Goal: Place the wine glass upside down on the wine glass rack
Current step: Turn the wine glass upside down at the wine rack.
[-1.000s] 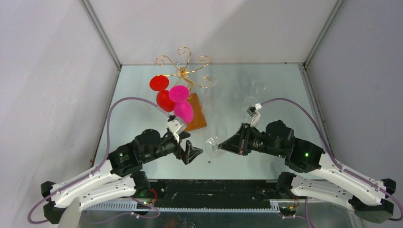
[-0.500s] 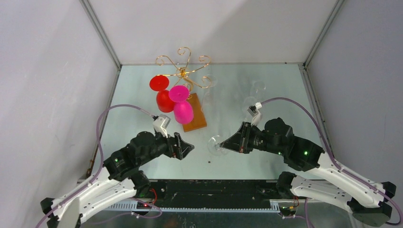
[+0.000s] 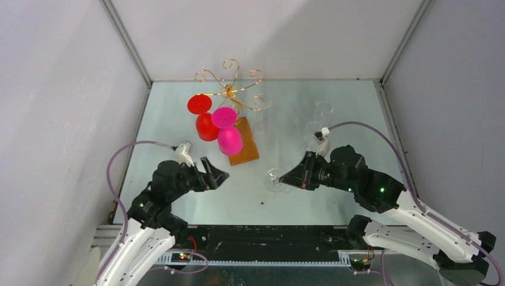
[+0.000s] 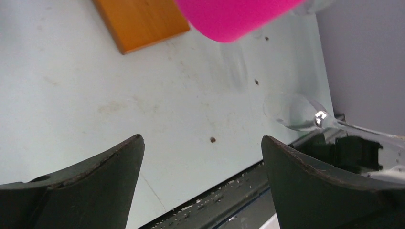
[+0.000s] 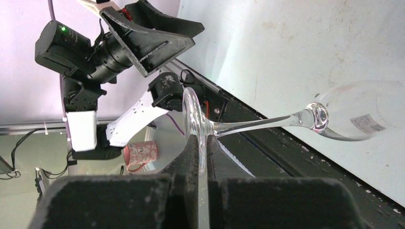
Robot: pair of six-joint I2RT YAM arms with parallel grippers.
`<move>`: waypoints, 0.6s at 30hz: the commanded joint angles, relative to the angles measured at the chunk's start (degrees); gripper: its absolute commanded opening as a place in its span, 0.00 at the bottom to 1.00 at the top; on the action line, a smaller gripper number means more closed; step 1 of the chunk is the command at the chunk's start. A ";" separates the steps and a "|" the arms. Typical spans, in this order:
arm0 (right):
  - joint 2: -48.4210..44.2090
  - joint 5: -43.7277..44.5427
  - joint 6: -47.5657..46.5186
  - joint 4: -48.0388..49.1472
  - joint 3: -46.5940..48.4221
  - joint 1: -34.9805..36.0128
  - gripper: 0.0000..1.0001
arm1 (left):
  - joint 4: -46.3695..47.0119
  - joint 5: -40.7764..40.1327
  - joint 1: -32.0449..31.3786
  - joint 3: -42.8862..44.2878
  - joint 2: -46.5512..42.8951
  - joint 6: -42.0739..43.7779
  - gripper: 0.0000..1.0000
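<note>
Jaws of the right gripper (image 5: 200, 143) are clamped on the round foot of the clear wine glass (image 5: 356, 112). Its stem and bowl point down toward the table (image 3: 172, 137), at mid-frame in the top view. The left gripper (image 3: 215, 176) stands wide open nearby. The wine glass rack (image 3: 229, 89) stands at upper centre, carrying a red glass (image 3: 206, 126) and a pink glass (image 3: 230, 140).

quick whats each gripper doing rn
left gripper: open, holding nothing
right gripper: shut on the clear wine glass, pinching its foot
</note>
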 commanded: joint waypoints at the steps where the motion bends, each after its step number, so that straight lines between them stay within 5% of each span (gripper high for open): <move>1: -1.82 2.42 -1.90 2.48 2.06 -0.77 0.00 | -4.40 3.62 7.34 1.83 -1.48 -0.06 1.00; 11: -0.95 1.36 -3.29 2.37 2.06 -2.63 0.00 | -9.36 -4.34 15.59 8.88 -0.33 3.00 1.00; 18: -0.19 -0.14 -4.01 4.50 2.06 -4.68 0.00 | -11.23 -20.54 16.15 12.81 -1.68 6.22 1.00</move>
